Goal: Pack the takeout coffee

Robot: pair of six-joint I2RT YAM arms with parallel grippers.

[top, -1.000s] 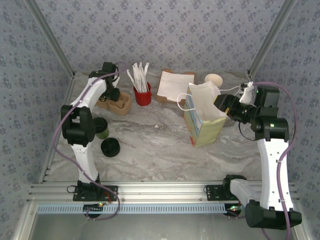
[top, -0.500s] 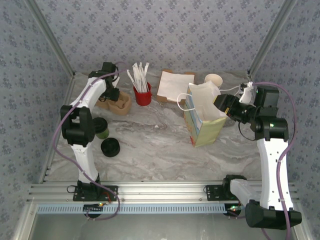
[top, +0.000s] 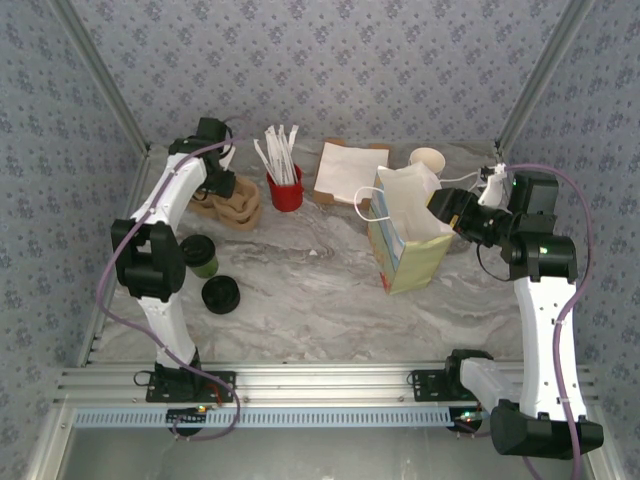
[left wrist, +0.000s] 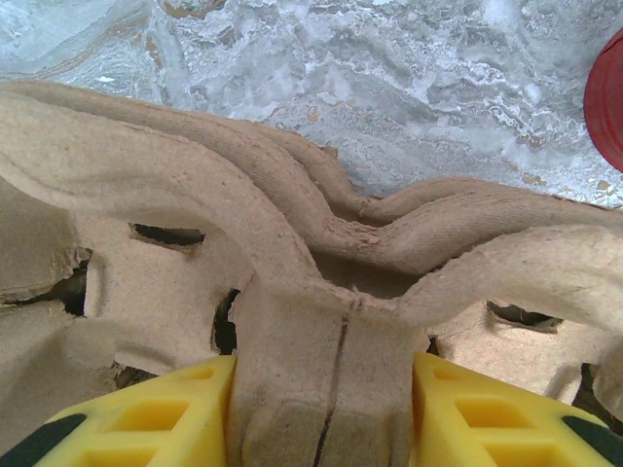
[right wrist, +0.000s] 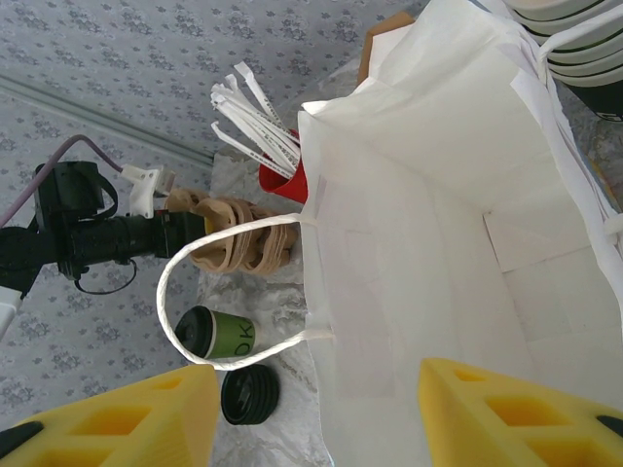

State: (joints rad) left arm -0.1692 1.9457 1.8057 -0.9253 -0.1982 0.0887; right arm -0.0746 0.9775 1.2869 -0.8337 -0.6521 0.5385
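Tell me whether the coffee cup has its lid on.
On. The cup stands with a black lid on its top.

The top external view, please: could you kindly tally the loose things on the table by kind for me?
Green cup: 1
Black lid: 1
Paper bag: 1
Red holder of white sticks: 1
Napkin stack: 1
Pale cup stack: 1
Cardboard carrier stack: 1
Total: 7
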